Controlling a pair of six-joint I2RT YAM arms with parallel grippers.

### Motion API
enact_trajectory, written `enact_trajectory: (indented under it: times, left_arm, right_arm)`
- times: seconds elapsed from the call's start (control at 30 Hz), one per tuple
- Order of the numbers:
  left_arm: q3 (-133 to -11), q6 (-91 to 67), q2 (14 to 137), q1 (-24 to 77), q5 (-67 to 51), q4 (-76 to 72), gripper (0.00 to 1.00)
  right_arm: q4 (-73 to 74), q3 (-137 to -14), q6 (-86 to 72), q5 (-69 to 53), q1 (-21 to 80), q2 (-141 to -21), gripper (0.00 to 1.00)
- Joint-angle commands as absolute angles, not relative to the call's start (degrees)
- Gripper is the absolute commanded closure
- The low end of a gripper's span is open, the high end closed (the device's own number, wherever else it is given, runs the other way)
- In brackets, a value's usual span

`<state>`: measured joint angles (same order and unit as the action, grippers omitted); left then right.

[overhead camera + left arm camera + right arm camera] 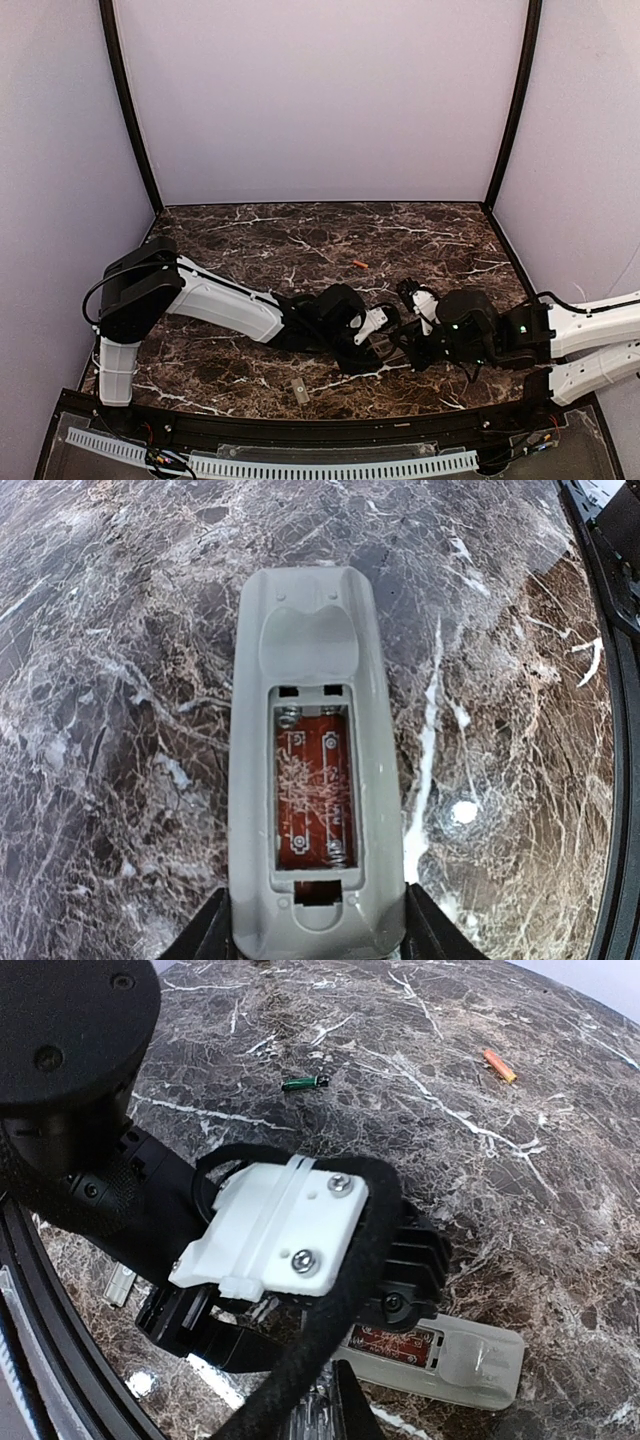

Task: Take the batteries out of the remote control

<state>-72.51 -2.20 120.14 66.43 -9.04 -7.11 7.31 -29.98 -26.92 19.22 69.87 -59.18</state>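
Note:
In the left wrist view my left gripper (pixel 315 925) is shut on the near end of the remote control (pixel 312 680), which lies grey back up. Its battery bay (pixel 314 788) is open and shows only red board and springs. The remote also shows in the right wrist view (pixel 470 1358). The orange-red battery (pixel 498 1064) lies on the marble and also shows in the top view (pixel 359 264). The dark battery (pixel 305 1083) lies apart from it. My right gripper (pixel 335 1405) hovers beside the left wrist, with its jaws close together and nothing seen between them.
The small flat grey cover (pixel 300 391) lies near the table's front edge and also shows in the right wrist view (pixel 120 1285). The left arm's wrist and black cable (pixel 330 1290) fill the space in front of my right gripper. Purple walls enclose the marble table (pixel 250 240).

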Motion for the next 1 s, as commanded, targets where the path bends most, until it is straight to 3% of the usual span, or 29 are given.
enact_trajectory:
  times: [0.0, 0.57, 0.97]
  left_arm:
    - [-70.7, -2.7, 118.9, 66.8, -10.2, -5.3, 1.0]
    - [-66.7, -4.0, 109.7, 64.8, -9.5, -5.7, 1.0]
    - [-61.4, -3.5, 100.7, 62.2, -5.7, -3.2, 1.0]
  right_arm:
    - [8.0, -29.5, -28.2, 18.7, 68.9, -57.8, 1.0]
    - [14.8, -32.1, -26.7, 22.6, 67.0, -52.8, 1.0]
    - [16.0, -38.1, -27.2, 23.5, 58.2, -58.1, 1.0]
